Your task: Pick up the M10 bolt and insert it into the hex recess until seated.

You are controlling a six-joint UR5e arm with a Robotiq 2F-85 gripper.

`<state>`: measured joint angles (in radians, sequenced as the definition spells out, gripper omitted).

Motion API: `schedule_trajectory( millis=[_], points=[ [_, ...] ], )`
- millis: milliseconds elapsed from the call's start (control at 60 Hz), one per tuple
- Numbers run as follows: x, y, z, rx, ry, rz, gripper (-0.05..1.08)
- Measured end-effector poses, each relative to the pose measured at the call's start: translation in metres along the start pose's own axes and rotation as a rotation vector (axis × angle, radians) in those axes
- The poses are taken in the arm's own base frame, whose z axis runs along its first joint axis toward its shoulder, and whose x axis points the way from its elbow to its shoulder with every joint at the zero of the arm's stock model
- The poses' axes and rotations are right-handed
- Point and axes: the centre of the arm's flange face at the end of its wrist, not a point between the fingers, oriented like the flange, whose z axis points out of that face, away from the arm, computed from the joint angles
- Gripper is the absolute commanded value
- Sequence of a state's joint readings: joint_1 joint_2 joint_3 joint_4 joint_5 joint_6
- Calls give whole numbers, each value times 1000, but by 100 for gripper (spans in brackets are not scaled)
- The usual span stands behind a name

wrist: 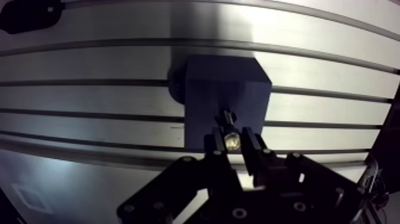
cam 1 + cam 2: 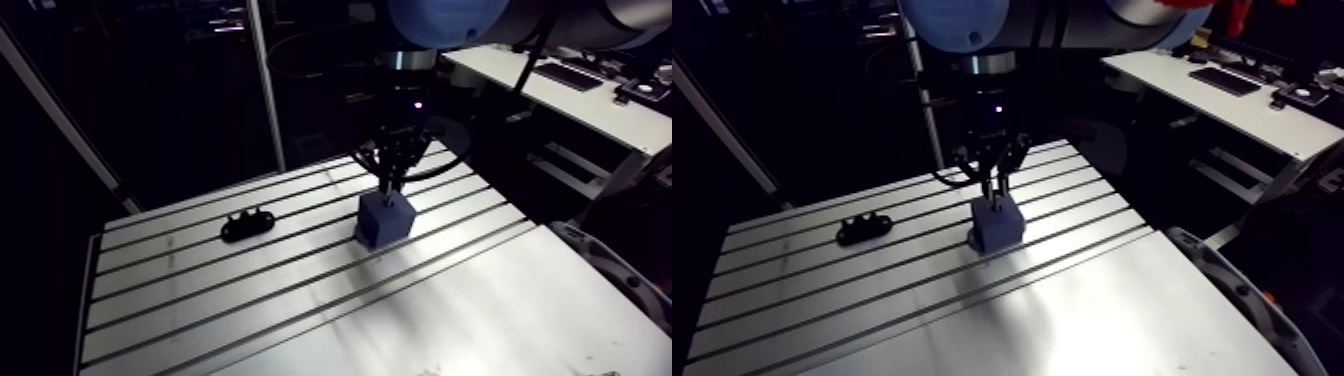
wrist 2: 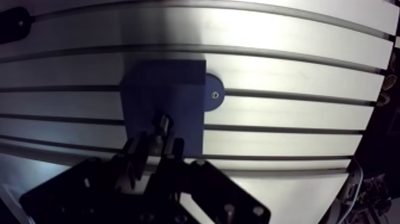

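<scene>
Your end effector is clenched on the bolt, right over the block. In the wrist view, a bright end of the bolt is pinched between the two fingers and the dark remainder points down at the block's top face. The arm view shows it hanging upright, with its lower tip at or just above that face. I can't tell you whether it's touching.

The recess itself is hidden under the bolt, so you can't check from here how the flats line up.

Expect a stiff, dense little piece of steel, light enough for this grasp, though smooth metal on flat pads can twist or slide under a push. It's held high up, at one end. That leaves the hex head free for entry, but a side load at the tip could lever it askew. I'd judge that a straight descent with a gentle push suits it, plus a small twist if the hex binds.

The block stands on the slotted surface. A small black part lies well to one side of the block and clear of your path.
</scene>
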<state>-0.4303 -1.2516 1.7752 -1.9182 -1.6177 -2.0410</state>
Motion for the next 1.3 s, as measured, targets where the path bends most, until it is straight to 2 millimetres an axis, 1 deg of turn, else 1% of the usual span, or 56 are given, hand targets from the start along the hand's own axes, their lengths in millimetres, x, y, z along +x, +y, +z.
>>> schedule_trajectory(
  millis=[600, 1300],
  points=[
    [-1, 0, 1, 2, -1, -1, 84],
    [0, -1, 7, 8, -9, -4, 83]
  ],
)
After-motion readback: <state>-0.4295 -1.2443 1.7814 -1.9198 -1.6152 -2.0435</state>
